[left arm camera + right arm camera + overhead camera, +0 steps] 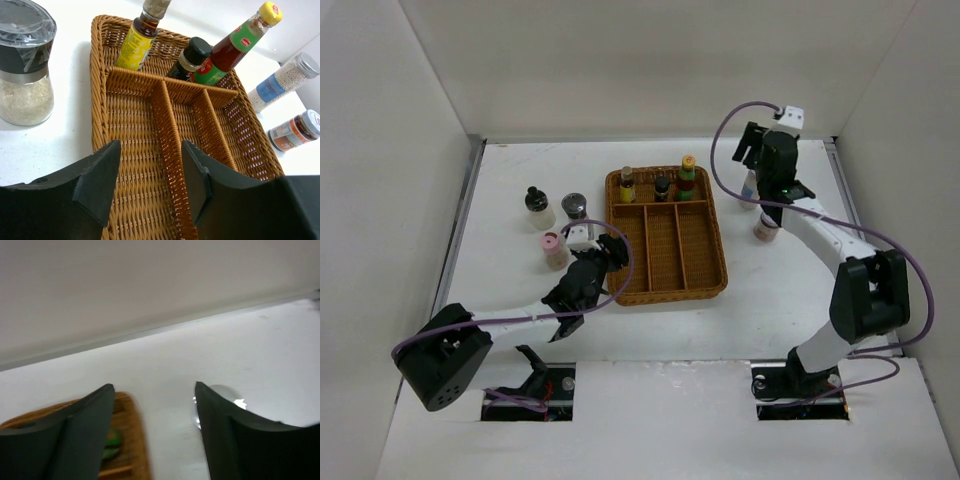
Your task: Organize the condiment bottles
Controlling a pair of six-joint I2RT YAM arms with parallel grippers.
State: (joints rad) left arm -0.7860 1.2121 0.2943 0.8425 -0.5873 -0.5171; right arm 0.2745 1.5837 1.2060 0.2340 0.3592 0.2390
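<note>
Partly open and empty, left gripper (pixel 150 186) sits over the near-left part of the wicker tray (pixel 100 90). Right gripper (pixel 154 432): fingers spread, nothing held, above the table (pixel 240 350) past the tray's far-right corner.

Tray's back compartment:
- yellow-labelled bottle (pixel 134 45)
- small dark bottle (pixel 189 60)
- yellow-capped green bottle (pixel 235 45)

Left of tray:
- black-capped white bottle (pixel 537 207)
- grinder jar (pixel 25 75)
- pink-lidded jar (pixel 554 250)

Right of tray:
- silver-lidded glass bottle (pixel 282 82)
- silver-lidded jar (pixel 295 131)

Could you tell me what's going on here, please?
Two robot arms are sorting condiment bottles into a brown wicker divided tray. Three stand in its back compartment; five more wait outside it. The left gripper is open and empty over the tray's left side, and the right gripper hovers open by the silver-lidded glass bottle.
</note>
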